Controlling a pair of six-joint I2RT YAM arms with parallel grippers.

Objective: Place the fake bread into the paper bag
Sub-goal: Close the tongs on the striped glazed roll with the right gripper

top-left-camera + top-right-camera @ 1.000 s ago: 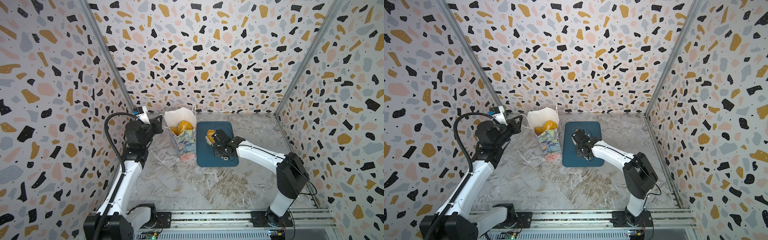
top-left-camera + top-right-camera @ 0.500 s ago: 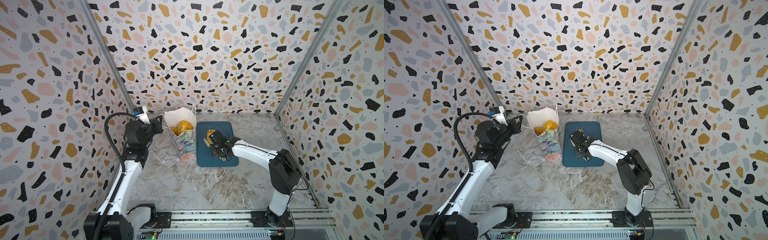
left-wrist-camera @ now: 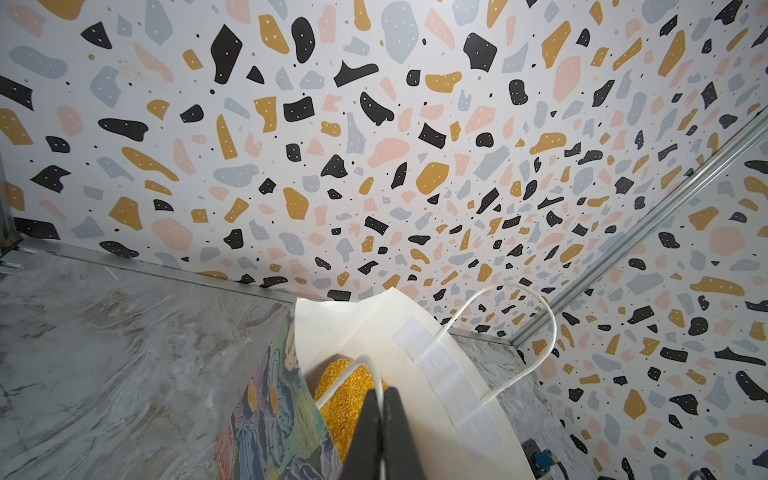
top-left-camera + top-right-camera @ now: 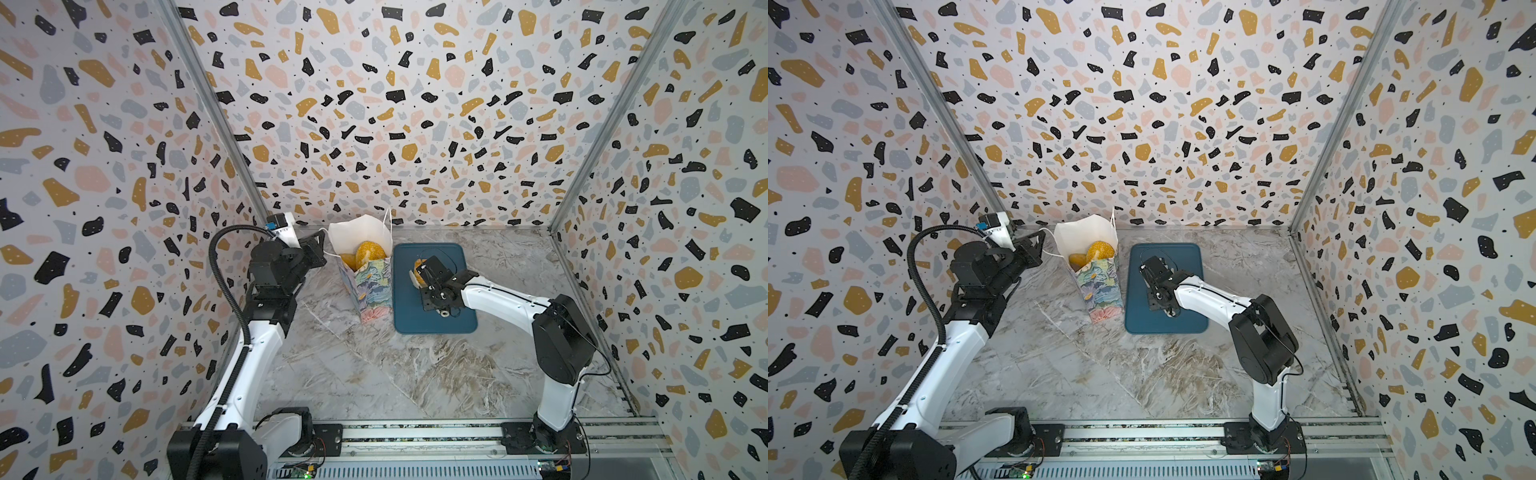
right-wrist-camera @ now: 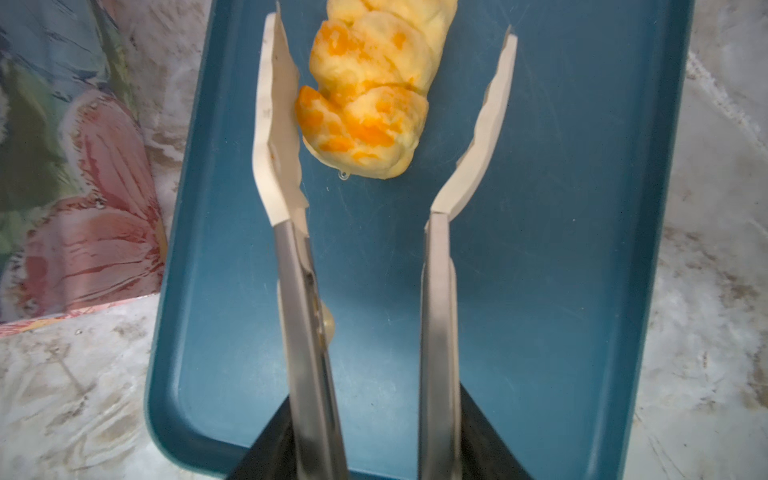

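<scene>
The paper bag (image 4: 368, 286) (image 4: 1100, 286) stands upright left of the tray, floral outside and white inside (image 3: 415, 374). A seeded loaf (image 4: 370, 251) (image 3: 345, 386) and another brown bread (image 4: 1077, 259) poke out of its mouth. My left gripper (image 4: 322, 245) (image 3: 382, 395) is shut on the bag's white cord handle (image 3: 365, 370), holding the mouth apart. My right gripper (image 4: 432, 274) (image 5: 378, 440) is shut on a pair of metal tongs (image 5: 436, 291). The tong blades straddle a plaited pastry (image 5: 370, 91) (image 4: 417, 266) on the tray. One blade (image 5: 274, 124) touches it and the other stands off.
The flat dark-blue tray (image 4: 436, 320) (image 4: 1167, 324) (image 5: 561, 249) lies right of the bag on the marbled table (image 4: 374, 374). Patterned walls close in the back and both sides. The bag's outer wall (image 5: 83, 166) stands close beside the tray's edge.
The right gripper has slid the tongs back and left along the tray, onto the pastry, and the blades have narrowed a little. The left gripper and bag have not moved.
</scene>
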